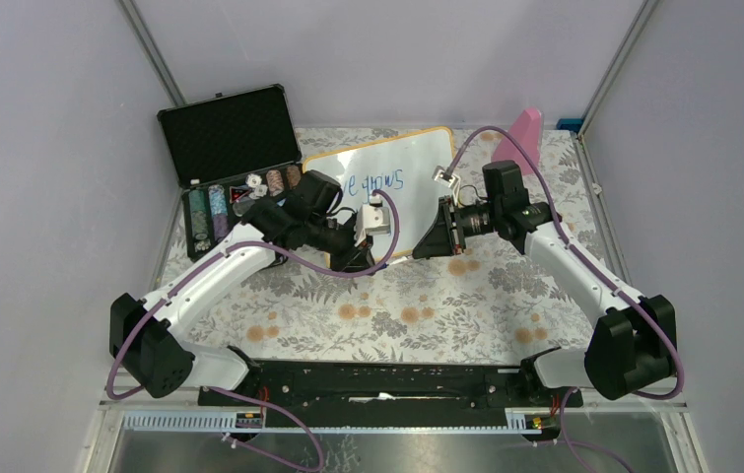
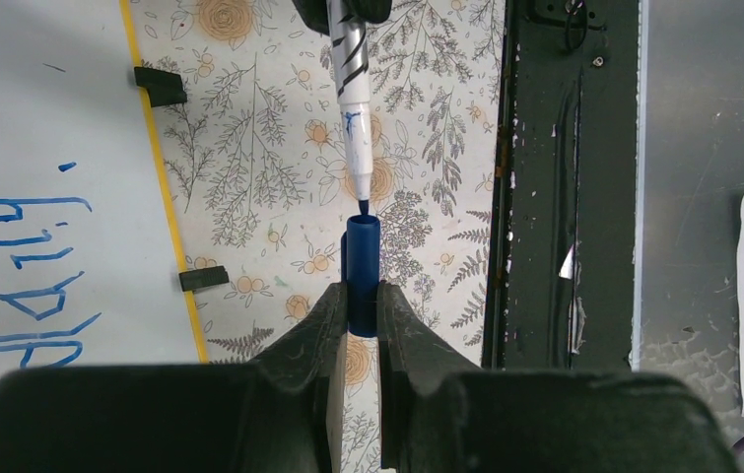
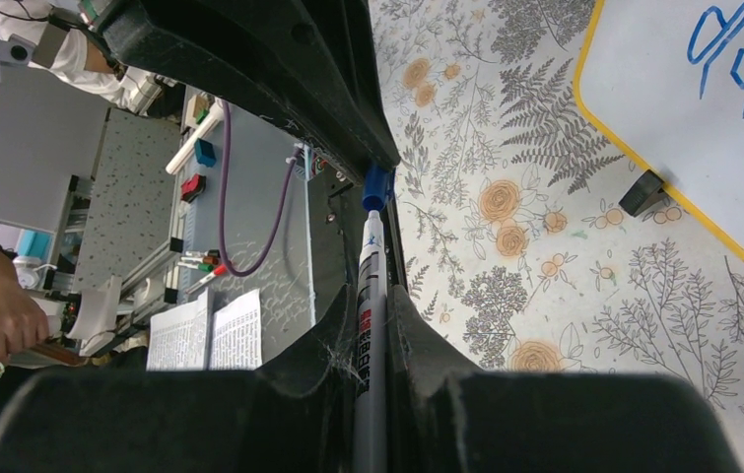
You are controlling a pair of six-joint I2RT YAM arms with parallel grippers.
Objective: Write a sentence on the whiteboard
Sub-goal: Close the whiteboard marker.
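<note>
The table (image 1: 427, 315), spread with a floral cloth, carries the open black case (image 1: 230, 133) at its far-left corner. Just beside that case, at the middle of the far edge, lies the whiteboard (image 1: 417, 163), flat, with its yellow rim toward the arms. The sentence (image 2: 23, 286) runs across it in blue marker strokes. From above only "e grows" reads clearly, right way up, and the rest is hidden by the left arm. The left wrist view shows what looks like "daily". The two grippers meet over the cloth just near of the whiteboard's near edge, apart from it. The right gripper (image 3: 372, 305) has its jaws pinched on the barrel of the marker (image 3: 372, 286), which points away from it. The left gripper (image 2: 362, 296) has its jaws clamped on the blue cap (image 2: 362, 266), open end facing the marker. The marker's blue tip sits right at the cap's mouth, in line with it. Two small black feet (image 2: 159, 86) stick out from the whiteboard's near rim onto the cloth.
</note>
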